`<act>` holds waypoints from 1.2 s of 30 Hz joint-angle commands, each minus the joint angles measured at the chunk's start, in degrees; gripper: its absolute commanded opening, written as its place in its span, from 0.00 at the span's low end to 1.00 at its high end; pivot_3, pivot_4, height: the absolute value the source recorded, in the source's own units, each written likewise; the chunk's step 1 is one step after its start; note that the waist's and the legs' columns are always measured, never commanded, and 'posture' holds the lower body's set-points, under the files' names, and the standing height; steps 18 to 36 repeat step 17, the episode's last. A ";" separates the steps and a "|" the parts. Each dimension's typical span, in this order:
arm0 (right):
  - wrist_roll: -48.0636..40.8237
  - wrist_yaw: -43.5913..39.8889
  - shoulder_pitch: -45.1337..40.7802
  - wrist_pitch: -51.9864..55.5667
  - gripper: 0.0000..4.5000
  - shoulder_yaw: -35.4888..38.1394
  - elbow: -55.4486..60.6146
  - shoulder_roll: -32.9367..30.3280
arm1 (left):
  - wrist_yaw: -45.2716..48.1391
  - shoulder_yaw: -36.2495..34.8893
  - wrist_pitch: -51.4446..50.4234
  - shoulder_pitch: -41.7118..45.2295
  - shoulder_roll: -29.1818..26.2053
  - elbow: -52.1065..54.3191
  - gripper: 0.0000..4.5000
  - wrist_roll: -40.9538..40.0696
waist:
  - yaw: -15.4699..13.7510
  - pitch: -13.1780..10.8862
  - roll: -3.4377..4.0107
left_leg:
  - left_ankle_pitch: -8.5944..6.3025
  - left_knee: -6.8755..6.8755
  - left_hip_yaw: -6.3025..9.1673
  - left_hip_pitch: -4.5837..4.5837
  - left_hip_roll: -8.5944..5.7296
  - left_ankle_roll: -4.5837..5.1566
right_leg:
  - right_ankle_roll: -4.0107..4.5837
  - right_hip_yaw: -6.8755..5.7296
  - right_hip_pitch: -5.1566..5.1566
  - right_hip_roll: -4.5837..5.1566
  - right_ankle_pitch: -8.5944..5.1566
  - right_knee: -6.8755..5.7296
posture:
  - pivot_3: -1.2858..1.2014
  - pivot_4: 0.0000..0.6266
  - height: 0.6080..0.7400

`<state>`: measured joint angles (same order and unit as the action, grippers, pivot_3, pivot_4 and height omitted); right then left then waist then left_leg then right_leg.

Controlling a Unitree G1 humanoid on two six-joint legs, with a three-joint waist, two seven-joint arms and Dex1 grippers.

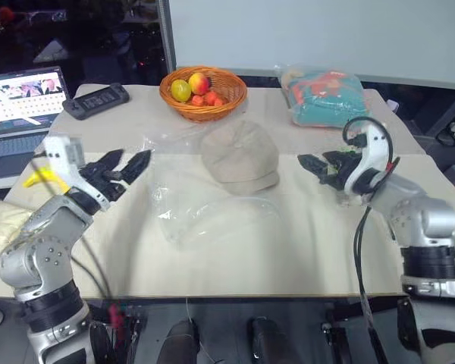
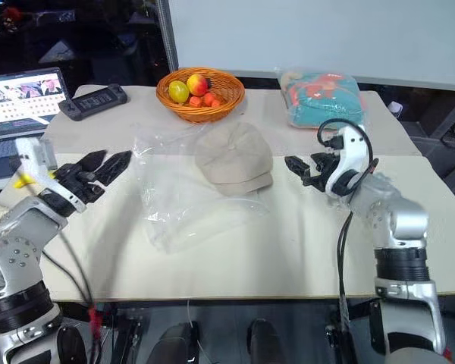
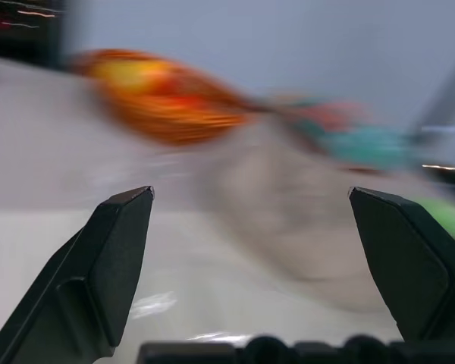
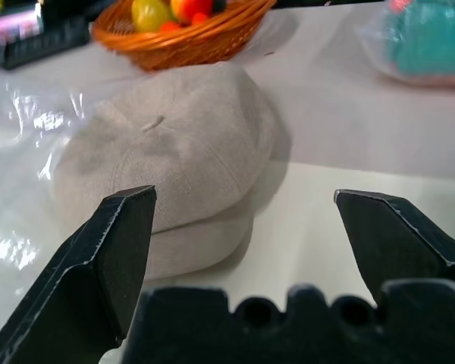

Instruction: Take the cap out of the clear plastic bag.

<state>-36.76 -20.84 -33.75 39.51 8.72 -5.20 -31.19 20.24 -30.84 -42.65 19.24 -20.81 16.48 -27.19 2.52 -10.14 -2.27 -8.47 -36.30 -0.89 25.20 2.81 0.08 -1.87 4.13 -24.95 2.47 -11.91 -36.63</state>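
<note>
The beige cap [image 1: 240,155] lies on the table's middle, its fabric matte and uncovered, brim toward me. The clear plastic bag [image 1: 189,205] lies crumpled and flat to the cap's left and front, and its edge reaches the cap. My left gripper [image 1: 129,161] hovers open at the bag's left side, pointing at it, with nothing between its fingers. My right gripper [image 1: 312,162] hovers open just right of the cap, apart from it. The right wrist view shows the cap [image 4: 174,152] beyond the spread fingers [image 4: 125,243], with plastic beside it.
An orange basket [image 1: 235,102] of fruit stands behind the cap. A clear package [image 1: 322,97] with teal and orange contents lies at the back right. A black device [image 1: 96,99] and an open laptop [image 1: 19,106] sit at the back left.
</note>
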 commanded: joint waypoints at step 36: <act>28.09 10.25 12.53 -29.76 1.00 -3.25 -8.21 7.08 | -11.38 9.35 38.10 -21.26 12.09 -7.53 0.99 17.04 | -0.18 0.12 -0.05 | -0.01 0.01 -0.12 -0.05 0.03 -0.01 | -0.22 0.01 -0.04 0.03 -0.17 -0.04 | 0.52 0.24 1.00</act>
